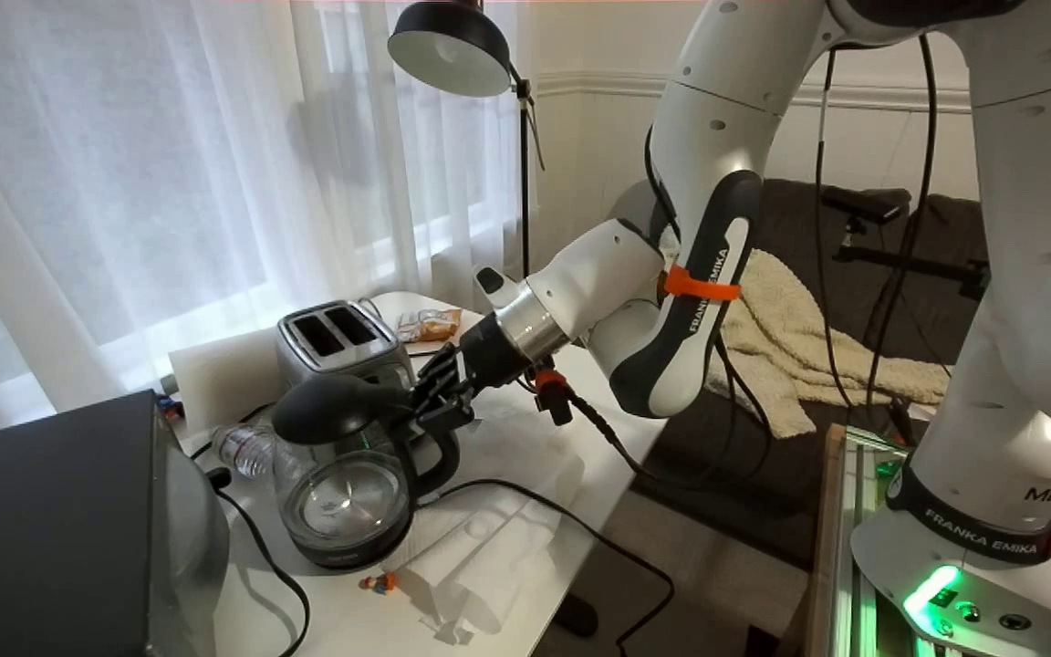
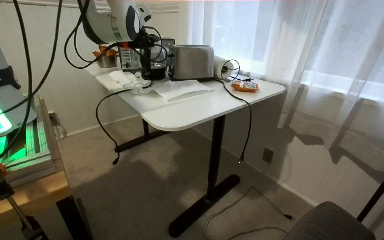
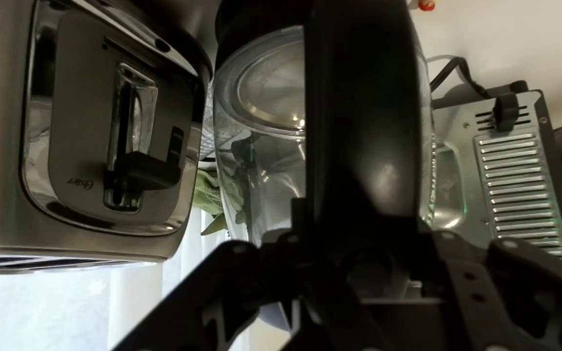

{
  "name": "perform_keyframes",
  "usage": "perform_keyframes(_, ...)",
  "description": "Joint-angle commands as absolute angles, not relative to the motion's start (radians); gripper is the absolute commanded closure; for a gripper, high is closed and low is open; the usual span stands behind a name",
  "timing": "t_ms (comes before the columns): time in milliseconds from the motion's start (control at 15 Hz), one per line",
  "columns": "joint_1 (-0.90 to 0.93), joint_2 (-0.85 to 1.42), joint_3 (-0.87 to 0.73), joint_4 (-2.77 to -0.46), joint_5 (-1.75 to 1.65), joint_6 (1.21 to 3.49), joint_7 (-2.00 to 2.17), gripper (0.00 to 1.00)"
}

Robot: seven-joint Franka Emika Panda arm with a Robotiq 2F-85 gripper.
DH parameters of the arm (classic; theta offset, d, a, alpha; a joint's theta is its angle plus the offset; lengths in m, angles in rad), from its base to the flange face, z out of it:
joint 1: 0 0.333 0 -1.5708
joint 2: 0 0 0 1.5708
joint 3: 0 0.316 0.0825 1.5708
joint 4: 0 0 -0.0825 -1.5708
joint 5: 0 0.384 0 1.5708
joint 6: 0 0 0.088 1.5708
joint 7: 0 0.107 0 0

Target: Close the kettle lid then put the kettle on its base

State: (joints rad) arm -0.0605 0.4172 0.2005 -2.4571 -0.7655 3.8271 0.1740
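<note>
The kettle [image 1: 343, 497] has a clear glass body, a black lid [image 1: 325, 406] and a black handle [image 1: 445, 461]. It stands upright and also shows in an exterior view [image 2: 157, 61] and the wrist view [image 3: 261, 165]. The lid lies over the top and looks closed. My gripper [image 1: 425, 406] is at the upper part of the handle. In the wrist view its fingers [image 3: 364, 229] sit against both sides of the handle [image 3: 364, 122]. A black ring [image 1: 352, 554] is at the kettle's bottom, with a cord beside it. I cannot tell the base apart from the kettle's bottom.
A steel toaster [image 1: 334, 338] stands close beside the kettle, also in the wrist view [image 3: 120, 146]. A dark oven box [image 1: 51, 520] stands on the other side. A plastic bottle [image 1: 247, 449], paper towel [image 1: 489, 566], small toy figure [image 1: 379, 582] and black cord [image 1: 544, 502] lie around.
</note>
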Motion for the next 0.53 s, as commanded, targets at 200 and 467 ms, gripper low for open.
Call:
perform_keyframes(200,-0.112,0.337,0.213,-2.476,-0.878,3.704,0.240,0.81)
perform_keyframes(467,-0.126,0.338,0.231,-2.471,-0.926,3.681,0.301,0.32)
